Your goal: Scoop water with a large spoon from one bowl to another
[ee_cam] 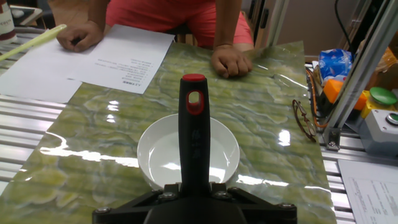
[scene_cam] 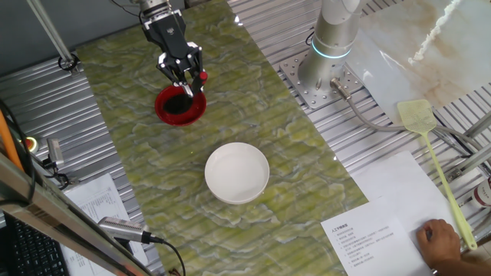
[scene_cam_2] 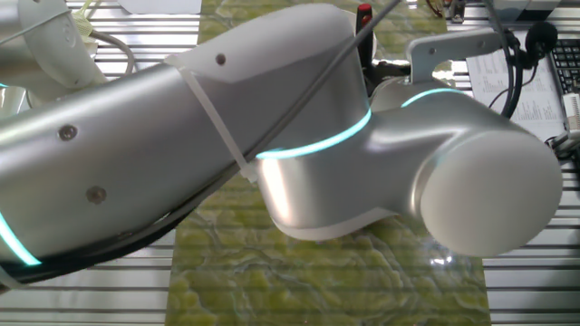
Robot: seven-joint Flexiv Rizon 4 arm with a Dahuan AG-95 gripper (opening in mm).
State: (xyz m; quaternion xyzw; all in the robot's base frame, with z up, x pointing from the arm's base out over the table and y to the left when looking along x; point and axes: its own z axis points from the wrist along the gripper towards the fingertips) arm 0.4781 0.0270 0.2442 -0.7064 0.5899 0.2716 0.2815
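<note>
The pincer (scene_cam: 184,77) hangs over the red bowl (scene_cam: 181,107), which sits toward the far end of the green marbled mat (scene_cam: 253,100) covering the surface. Its two black fingers are clenched on the large spoon (scene_cam: 186,90), and the spoon's dark head is down inside the red bowl; the bowl's inside looks dark, and any water there cannot be made out. In the hand view the handle (ee_cam: 194,140) rises straight up out of the black pincer body, thin and black with a red tip pierced by a hanging hole.

The white bowl (scene_cam: 237,172) stands near the middle of the mat, well apart from the red bowl. From the hand view its floor gives off a faint shine, but whether that is water is hard to tell.

A yellow-green fly swatter (scene_cam: 433,157) lies on the bare surface off the mat's right edge. Printed papers (scene_cam: 364,238) lie at the near right corner, where a person's hand (scene_cam: 439,241) rests; a second hand (ee_cam: 229,60) sits on the mat's edge.

In the other fixed view the silver arm (scene_cam_2: 299,154) fills nearly everything, hiding both bowls
</note>
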